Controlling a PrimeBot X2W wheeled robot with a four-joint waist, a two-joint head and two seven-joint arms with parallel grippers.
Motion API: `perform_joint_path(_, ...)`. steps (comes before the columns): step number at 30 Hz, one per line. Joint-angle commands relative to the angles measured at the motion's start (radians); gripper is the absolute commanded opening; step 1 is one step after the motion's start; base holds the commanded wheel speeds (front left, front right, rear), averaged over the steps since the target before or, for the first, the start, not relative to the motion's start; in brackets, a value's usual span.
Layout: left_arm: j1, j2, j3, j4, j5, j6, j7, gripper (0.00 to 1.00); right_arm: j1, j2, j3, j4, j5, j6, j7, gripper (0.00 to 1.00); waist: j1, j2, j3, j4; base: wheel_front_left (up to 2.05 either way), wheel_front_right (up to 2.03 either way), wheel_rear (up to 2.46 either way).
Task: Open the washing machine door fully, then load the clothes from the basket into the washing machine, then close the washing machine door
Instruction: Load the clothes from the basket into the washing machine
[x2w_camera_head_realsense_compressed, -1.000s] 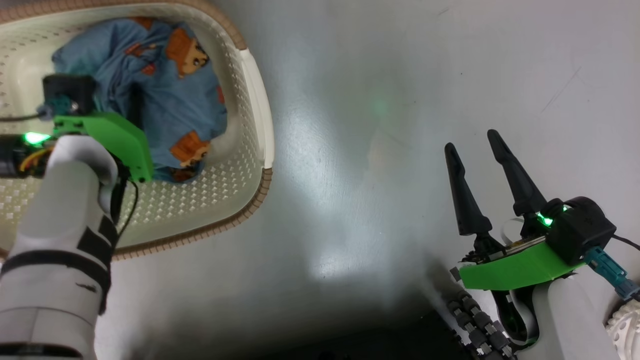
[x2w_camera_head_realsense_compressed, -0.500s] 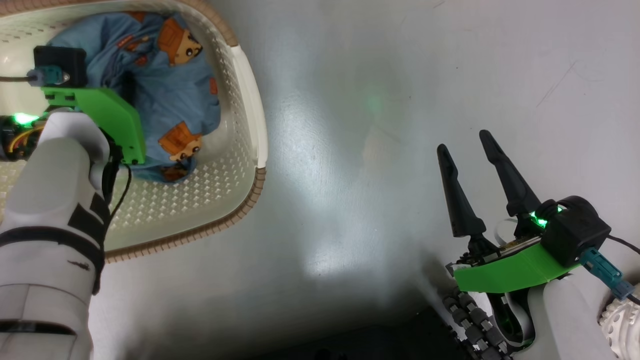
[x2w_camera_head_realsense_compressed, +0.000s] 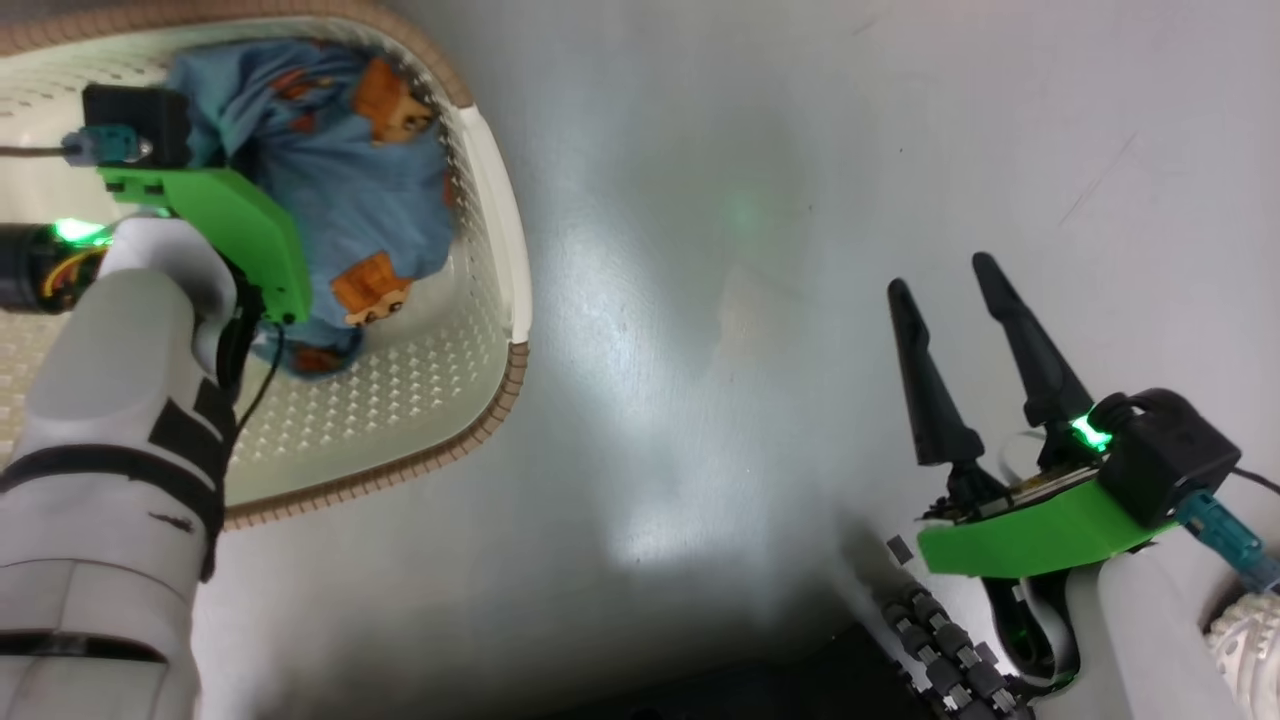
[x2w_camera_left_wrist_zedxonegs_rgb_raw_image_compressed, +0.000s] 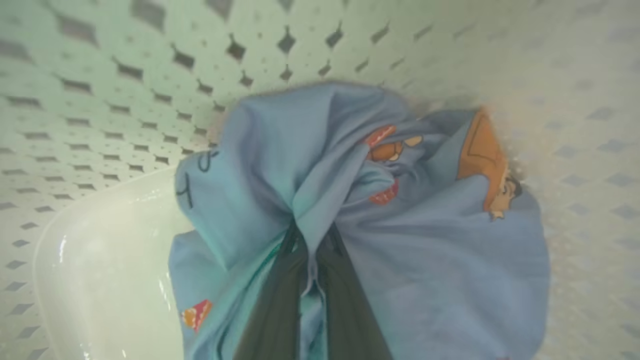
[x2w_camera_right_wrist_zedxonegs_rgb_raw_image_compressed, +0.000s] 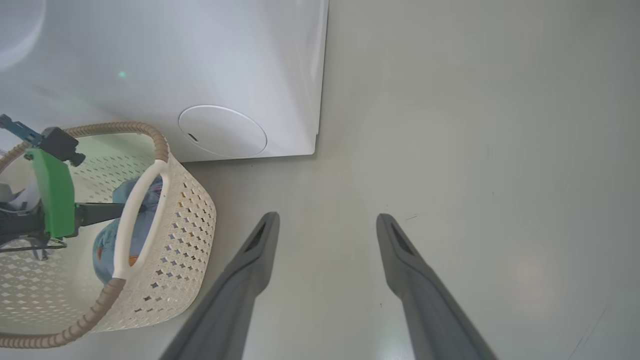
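Shut now on the clothes (x2w_camera_left_wrist_zedxonegs_rgb_raw_image_compressed: 400, 260) with the left gripper (x2w_camera_left_wrist_zedxonegs_rgb_raw_image_compressed: 312, 245), wide open a second ago; fabric since drawn up into a tighter, taller bunch.

Biggest first. Standing on the grey floor (x2w_camera_head_realsense_compressed: 700, 300), at the top of the right wrist view: the washing machine (x2w_camera_right_wrist_zedxonegs_rgb_raw_image_compressed: 200, 60), white and box-shaped, with a round flush cap (x2w_camera_right_wrist_zedxonegs_rgb_raw_image_compressed: 222, 131) low on its front near the corner. Near that front, on the same floor: the basket (x2w_camera_head_realsense_compressed: 495, 400), cream, walls perforated, rim brown and woven-looking, with a white handle (x2w_camera_head_realsense_compressed: 500, 230) on the side toward the right arm. Inside it, by the wall under that handle: the clothes, blue with orange cartoon bears, folds gathered to a point between the two dark fingers (x2w_camera_left_wrist_zedxonegs_rgb_raw_image_compressed: 272, 310). Clear of the basket bottom or resting on it: cannot tell. Well apart from the basket, over bare floor: the right gripper (x2w_camera_head_realsense_compressed: 941, 276), spread wide, holding nothing. Smallest, near the fabric's left edge in the left wrist view: a few dark printed strokes (x2w_camera_left_wrist_zedxonegs_rgb_raw_image_compressed: 190, 175), too blurred to read.
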Motion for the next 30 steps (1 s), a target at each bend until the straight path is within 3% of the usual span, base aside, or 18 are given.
perform_joint_path(1,0.038,0.026,0.009,-0.01,-0.014,-0.005,-0.032,0.0,0.013,0.001,0.01,-0.019,0.002,0.002,-0.005,1.0,0.0,-0.0001,-0.027,0.011,0.0,0.0,0.0)
perform_joint_path(9,0.114,-0.016,0.02,-0.042,-0.063,-0.028,-0.126,0.0,-0.011,0.001,-0.012,-0.005,-0.021,0.002,-0.005,1.0,0.0,-0.0001,-0.131,0.062,0.0,0.0,0.0)
perform_joint_path(16,0.225,-0.035,0.019,-0.123,-0.091,-0.039,-0.149,0.0,-0.013,0.001,-0.015,0.03,-0.04,0.002,-0.005,1.0,0.0,-0.0001,-0.254,0.103,0.0,0.0,0.0)
perform_joint_path(30,0.584,-0.041,0.074,-0.507,-0.098,-0.037,-0.15,0.0,0.058,-0.008,-0.015,0.129,-0.047,0.002,-0.005,1.0,0.0,-0.0001,-0.587,0.174,0.0,0.0,0.0)
